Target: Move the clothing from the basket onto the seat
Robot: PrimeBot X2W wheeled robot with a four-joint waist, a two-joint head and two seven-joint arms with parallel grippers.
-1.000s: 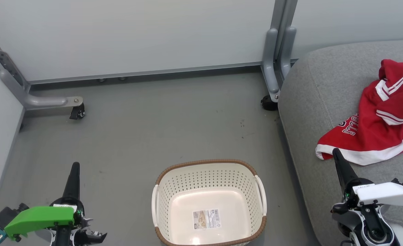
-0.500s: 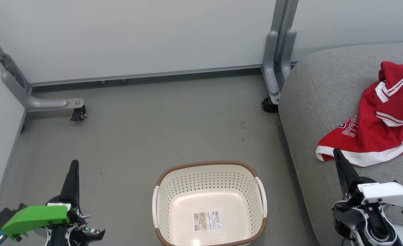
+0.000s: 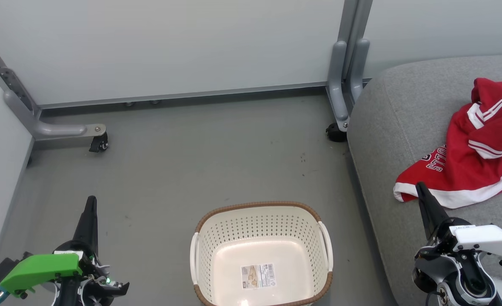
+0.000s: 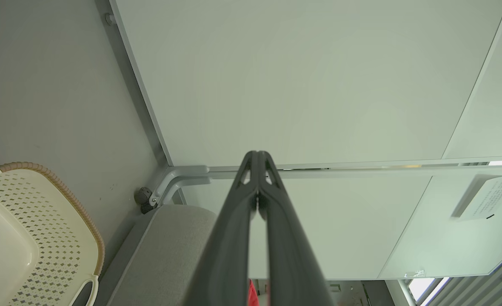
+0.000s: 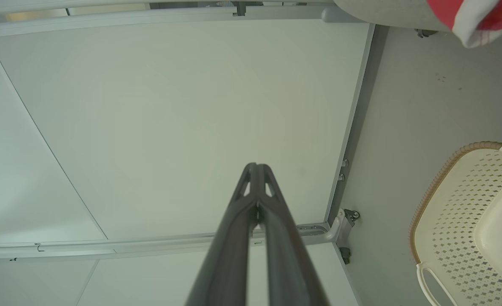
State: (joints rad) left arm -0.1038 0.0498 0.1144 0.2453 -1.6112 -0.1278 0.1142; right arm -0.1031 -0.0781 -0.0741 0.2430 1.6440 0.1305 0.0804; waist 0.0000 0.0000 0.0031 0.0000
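The red clothing (image 3: 472,144) with white trim and dark lettering lies crumpled on the grey seat (image 3: 404,110) at the right. The cream basket (image 3: 260,255) with a brown rim stands on the floor at the bottom centre, holding nothing but the label on its bottom. My left gripper (image 3: 91,199) is shut at the lower left, over bare floor. My right gripper (image 3: 419,185) is shut at the lower right, its tip just below the white hem of the clothing. Both wrist views show the fingers pressed together with nothing between them (image 4: 257,154) (image 5: 256,165).
Pale partition panels (image 3: 170,46) close off the back and left. Their grey feet carry casters (image 3: 98,144) (image 3: 335,131) that stand on the grey floor (image 3: 200,161). The seat's rounded edge runs down beside the basket's right side.
The whole head picture has shifted slightly downward, so the camera moved. Both grippers sit at nearly the same place in the picture and stay shut. The clothing and basket lie as before.
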